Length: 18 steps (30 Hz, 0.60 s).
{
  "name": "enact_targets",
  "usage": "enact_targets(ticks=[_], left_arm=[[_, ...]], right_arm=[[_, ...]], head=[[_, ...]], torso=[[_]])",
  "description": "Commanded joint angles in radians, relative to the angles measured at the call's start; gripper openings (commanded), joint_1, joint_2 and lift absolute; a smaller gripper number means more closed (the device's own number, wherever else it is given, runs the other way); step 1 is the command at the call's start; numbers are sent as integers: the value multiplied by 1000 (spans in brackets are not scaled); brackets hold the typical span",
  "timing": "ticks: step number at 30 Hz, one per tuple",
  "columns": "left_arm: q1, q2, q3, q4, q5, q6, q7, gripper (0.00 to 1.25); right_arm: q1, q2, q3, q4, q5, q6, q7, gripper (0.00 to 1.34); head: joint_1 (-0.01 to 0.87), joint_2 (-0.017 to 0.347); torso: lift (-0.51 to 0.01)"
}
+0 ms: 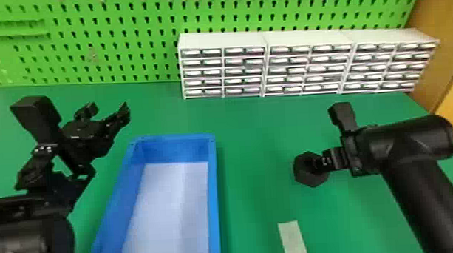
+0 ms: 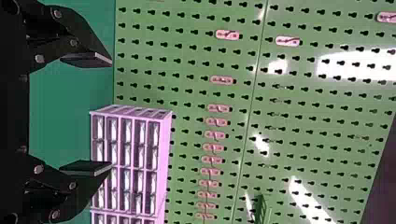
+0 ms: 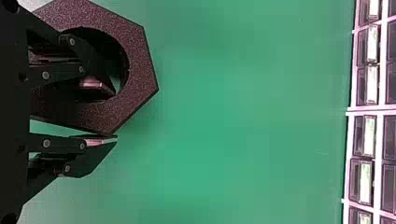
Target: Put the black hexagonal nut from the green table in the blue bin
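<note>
To the right of the rectangular blue bin (image 1: 214,195), I am holding the thick black hexagonal nut (image 1: 308,179) in my right gripper (image 1: 318,162), with one flat finger sitting inside its round hole and the other closing against its outer side. Whether the nut is touching the green table (image 1: 255,134), I cannot tell. Left of the bin's far end, my left gripper (image 1: 108,106) is hanging with its fingers spread wide. White drawer units (image 1: 306,38) are standing at the table's back.
</note>
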Motion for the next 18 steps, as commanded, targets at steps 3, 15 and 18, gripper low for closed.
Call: enact_targets(ticks=[3, 15, 18], left_arm=[[0, 0, 2, 0, 1, 0, 0, 779], [0, 0, 2, 0, 1, 0, 0, 779], [2, 0, 3, 0, 1, 0, 0, 779]], right_arm=[[0, 0, 0, 0, 2, 0, 0, 356], [6, 3, -13, -2, 2, -11, 0, 356], [12, 6, -30, -9, 8, -17, 0, 356]], head=[[691, 9], [691, 9], [691, 9]], torso=[[-97], [-97], [-97]])
